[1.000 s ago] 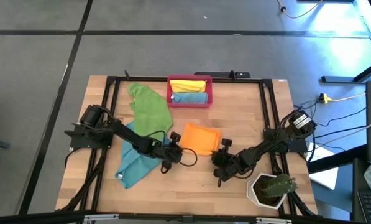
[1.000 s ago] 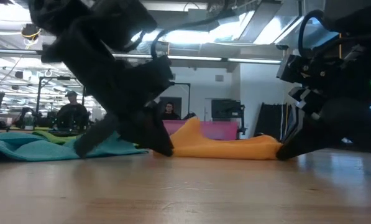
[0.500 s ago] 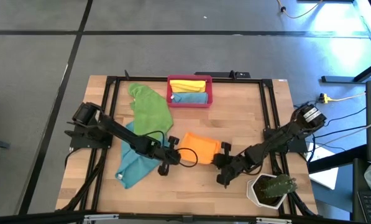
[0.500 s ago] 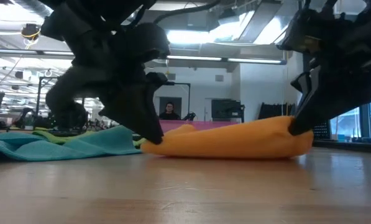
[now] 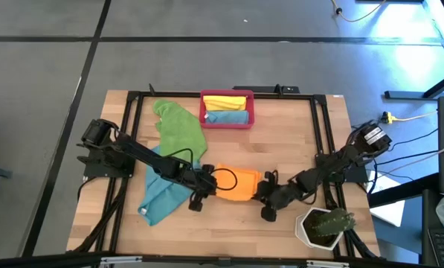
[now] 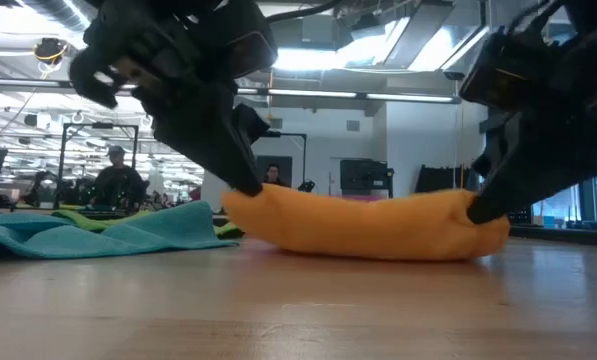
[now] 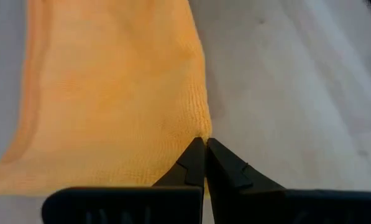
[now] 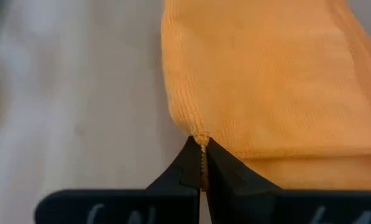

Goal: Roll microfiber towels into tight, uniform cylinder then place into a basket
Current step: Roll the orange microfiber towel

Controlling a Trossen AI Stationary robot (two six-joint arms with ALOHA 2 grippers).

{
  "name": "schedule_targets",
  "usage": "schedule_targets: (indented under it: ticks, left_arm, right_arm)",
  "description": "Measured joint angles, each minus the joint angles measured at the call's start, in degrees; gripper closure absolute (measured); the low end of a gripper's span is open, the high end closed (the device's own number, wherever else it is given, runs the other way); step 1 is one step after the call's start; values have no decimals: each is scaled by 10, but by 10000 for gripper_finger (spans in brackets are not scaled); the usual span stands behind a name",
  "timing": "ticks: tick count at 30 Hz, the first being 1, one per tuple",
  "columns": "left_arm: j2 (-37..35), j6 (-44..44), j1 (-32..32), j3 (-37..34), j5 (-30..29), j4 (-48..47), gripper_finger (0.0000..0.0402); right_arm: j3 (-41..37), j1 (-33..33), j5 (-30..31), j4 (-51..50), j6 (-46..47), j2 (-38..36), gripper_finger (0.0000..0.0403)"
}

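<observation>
The orange towel (image 5: 238,184) lies bunched into a thick band across the table's near middle, also seen in the low view (image 6: 363,225). My left gripper (image 5: 213,184) is shut on its left end, my right gripper (image 5: 260,188) on its right end. The red-pink basket (image 5: 227,119) stands at the far middle with a yellow roll (image 5: 227,101) and a blue roll (image 5: 227,115) inside. A green towel (image 5: 181,130) and a teal towel (image 5: 160,195) lie spread on the table's left. My left gripper pinches the orange towel's left-end corner (image 7: 199,127) between its two fingertips, slanting down from the table's left. That end is raised a little; the towel's middle rests on the table. My right gripper pinches the right-end corner (image 8: 196,135) between its fingertips, slanting down from the table's right. The corner (image 6: 475,212) is held slightly up, and the towel sags between the two grippers onto the wood.
A white pot with a cactus (image 5: 324,227) stands at the near right corner, close in front of my right arm. A black frame (image 5: 132,100) runs around the tabletop. Bare wood (image 5: 288,134) lies between the basket and the orange towel.
Both grippers have risen with the orange towel's ends and rolled their wrists, staying shut. The towel, flat and nearly square a second ago, has drawn in from its far side into a narrower, thicker band nearer the table's near edge.
</observation>
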Motion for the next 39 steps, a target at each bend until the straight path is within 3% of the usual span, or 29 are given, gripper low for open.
schedule_targets:
  ticks: [3,6,10,18,39]
  left_arm:
    - [0,-23,0,0,32,0,401]
    - [0,-28,0,0,42,0,401]
    - [0,-27,7,1,34,3,401]
    - [0,-28,29,1,-59,-3,401]
    - [0,7,14,1,-56,-6,401]
  right_arm:
    - [-64,-17,-36,140,22,-8,395]
    - [-96,-32,-64,211,48,-9,395]
    - [-112,-40,-72,202,80,-9,395]
    - [-118,-50,-12,135,157,-9,395]
    - [-118,-50,24,148,205,-9,396]
